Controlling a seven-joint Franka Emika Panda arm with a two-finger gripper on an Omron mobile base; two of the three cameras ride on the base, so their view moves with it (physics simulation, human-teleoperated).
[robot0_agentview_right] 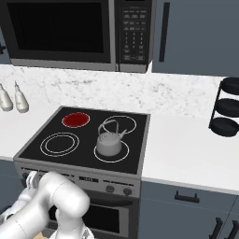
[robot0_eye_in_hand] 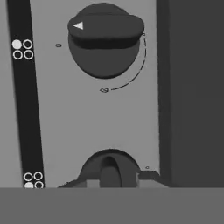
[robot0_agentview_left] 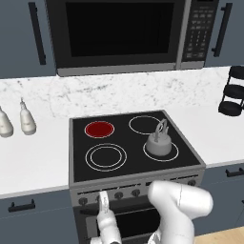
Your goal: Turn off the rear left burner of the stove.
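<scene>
The stove (robot0_agentview_left: 134,151) (robot0_agentview_right: 88,136) is a black glass cooktop over a grey front panel. Its rear left burner (robot0_agentview_left: 99,129) (robot0_agentview_right: 76,120) glows solid red. My gripper (robot0_agentview_left: 102,200) (robot0_agentview_right: 31,180) is pressed up to the left end of the knob row. In the hand view, the gripper (robot0_eye_in_hand: 119,180) has its two tips on either side of a dark knob (robot0_eye_in_hand: 109,168), with a small gap on each side of the knob's ridge. A second knob (robot0_eye_in_hand: 105,39) above it has a white arrow pointing left.
A grey kettle (robot0_agentview_left: 159,143) (robot0_agentview_right: 108,144) stands on the front right zone. A black microwave (robot0_agentview_left: 119,33) hangs above the stove. Two pale bottles (robot0_agentview_left: 27,123) sit on the left counter, and a black tiered rack (robot0_agentview_left: 233,93) (robot0_agentview_right: 226,107) on the right.
</scene>
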